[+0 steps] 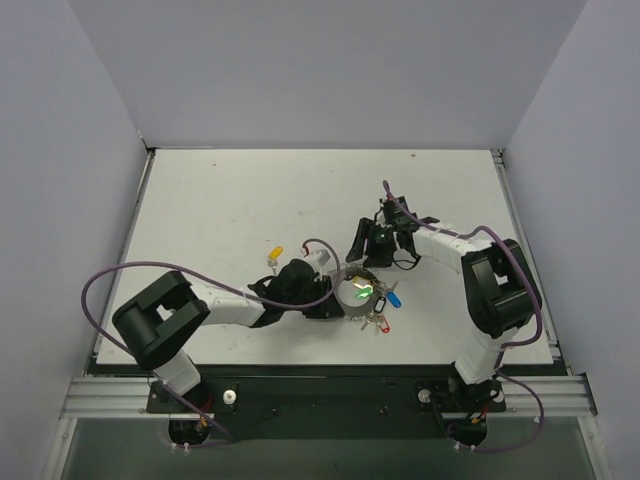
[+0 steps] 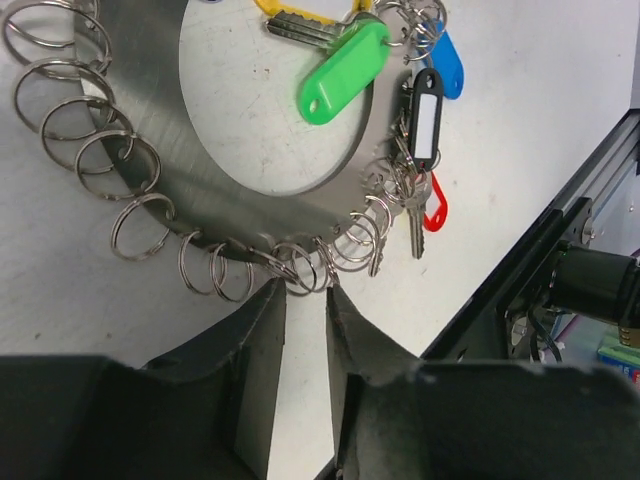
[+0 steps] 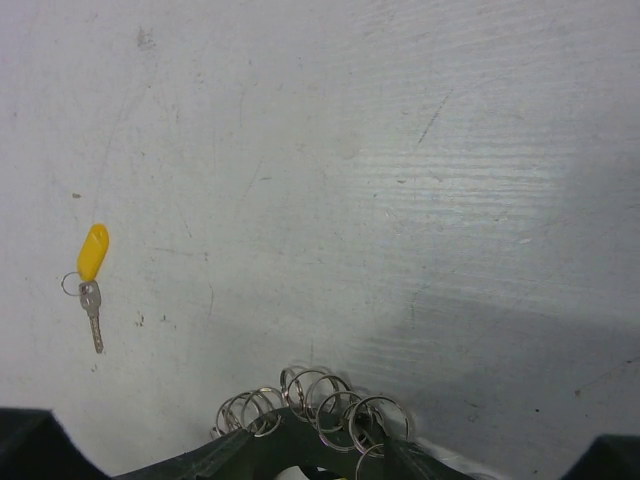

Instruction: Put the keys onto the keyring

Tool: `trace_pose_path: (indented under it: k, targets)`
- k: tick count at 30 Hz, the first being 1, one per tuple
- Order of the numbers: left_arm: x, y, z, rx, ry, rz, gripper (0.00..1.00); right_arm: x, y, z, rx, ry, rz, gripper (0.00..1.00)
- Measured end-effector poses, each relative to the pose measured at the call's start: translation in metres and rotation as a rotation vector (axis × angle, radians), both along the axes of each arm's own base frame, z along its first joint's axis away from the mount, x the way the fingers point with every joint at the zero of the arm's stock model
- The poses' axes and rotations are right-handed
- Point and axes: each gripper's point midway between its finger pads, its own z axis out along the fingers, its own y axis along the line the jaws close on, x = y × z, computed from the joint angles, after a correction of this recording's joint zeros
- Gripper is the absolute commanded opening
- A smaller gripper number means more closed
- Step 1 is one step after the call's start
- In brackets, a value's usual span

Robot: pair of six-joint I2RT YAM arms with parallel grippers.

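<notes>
From where I stand, the left arm (image 1: 225, 308) comes off its base with the elbow hunched out at the left and the forearm lying low, pointing right toward the middle. Its end effector (image 1: 342, 302) is pitched downward. In its wrist view the two dark fingers (image 2: 262, 350) stand close together with a slim gap between them, their tips apart at the small loops at the rim of the keyring (image 2: 215, 195). The right arm (image 1: 495, 285) rises at the right, folds at the elbow and sends its white forearm back toward the left. Its end effector (image 1: 367, 258) points down and leftward, near the other one. Whether its jaws grip anything, I can't make out.
</notes>
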Motion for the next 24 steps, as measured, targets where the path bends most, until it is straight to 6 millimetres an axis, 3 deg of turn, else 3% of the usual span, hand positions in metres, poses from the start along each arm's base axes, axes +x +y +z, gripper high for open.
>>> trace_pose_path:
  k: [6, 12, 19, 24]
  targets:
    - [0.001, 0.016, 0.029, -0.024, -0.099, 0.032, 0.57, 0.001, -0.007, 0.005, -0.022, -0.017, -0.008, 0.56]
    - [0.022, 0.033, 0.068, -0.052, -0.225, 0.113, 0.59, 0.005, -0.010, 0.030, -0.024, -0.100, -0.009, 0.55]
    - [0.066, 0.071, 0.064, -0.038, -0.206, 0.241, 0.58, 0.001, -0.007, 0.033, -0.073, -0.135, 0.023, 0.55]
    - [0.070, 0.079, 0.054, 0.016, -0.186, 0.209, 0.58, -0.005, 0.003, 0.035, -0.125, -0.162, 0.079, 0.54]
